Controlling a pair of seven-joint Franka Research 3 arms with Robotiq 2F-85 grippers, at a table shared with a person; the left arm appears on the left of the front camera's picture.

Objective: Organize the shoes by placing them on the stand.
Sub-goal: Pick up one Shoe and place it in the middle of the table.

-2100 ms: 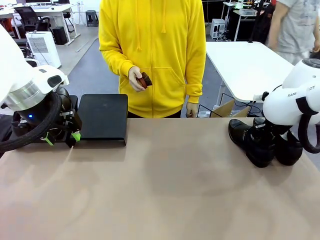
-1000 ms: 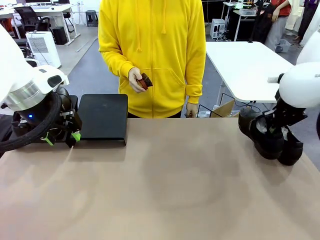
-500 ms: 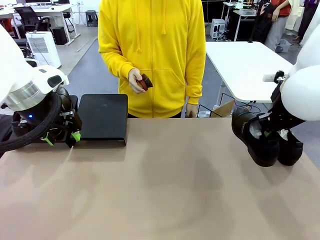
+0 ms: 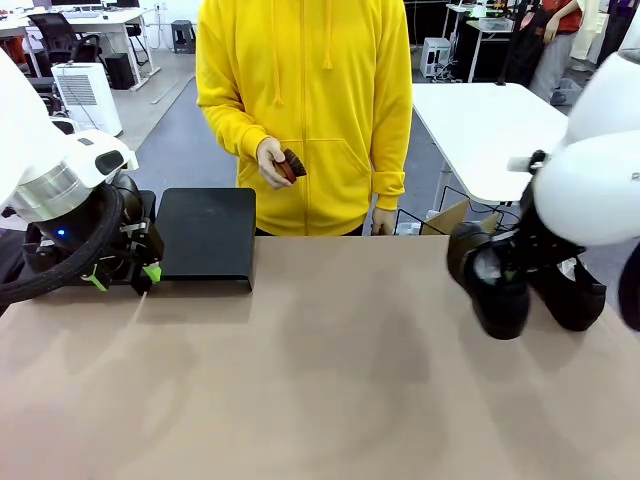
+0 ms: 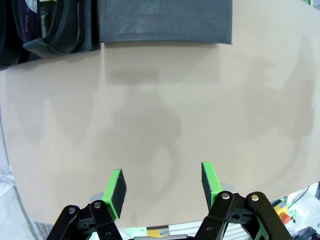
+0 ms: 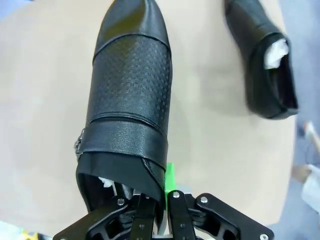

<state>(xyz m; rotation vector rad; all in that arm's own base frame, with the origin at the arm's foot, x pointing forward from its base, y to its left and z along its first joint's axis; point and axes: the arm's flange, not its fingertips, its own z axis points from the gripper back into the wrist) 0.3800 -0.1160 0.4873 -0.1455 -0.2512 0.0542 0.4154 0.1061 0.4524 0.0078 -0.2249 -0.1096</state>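
Observation:
My right gripper [image 6: 161, 192] is shut on the heel rim of a glossy black shoe [image 6: 131, 95] stuffed with white paper. In the front view that shoe [image 4: 486, 283] hangs just above the table at the right, under the right arm. A second shoe [image 4: 571, 292] lies on the table beside it, also seen at the top right of the right wrist view [image 6: 264, 59]. The black stand [image 4: 206, 233] sits at the far left. My left gripper [image 4: 124, 276] hovers open beside it, with nothing between its green pads [image 5: 116, 186]. In the left wrist view, two shoes [image 5: 47, 27] rest next to the bare stand section [image 5: 165, 21].
A person in a yellow hoodie [image 4: 305, 110] stands at the far edge, holding a small brown object [image 4: 290, 162] in one hand. A white table [image 4: 490, 130] stands behind on the right. The tan tabletop [image 4: 320, 370] lies bare between the two arms.
My right arm has lifted the held shoe off the table and carried it leftward, away from the second shoe. The left arm and the person have stayed put.

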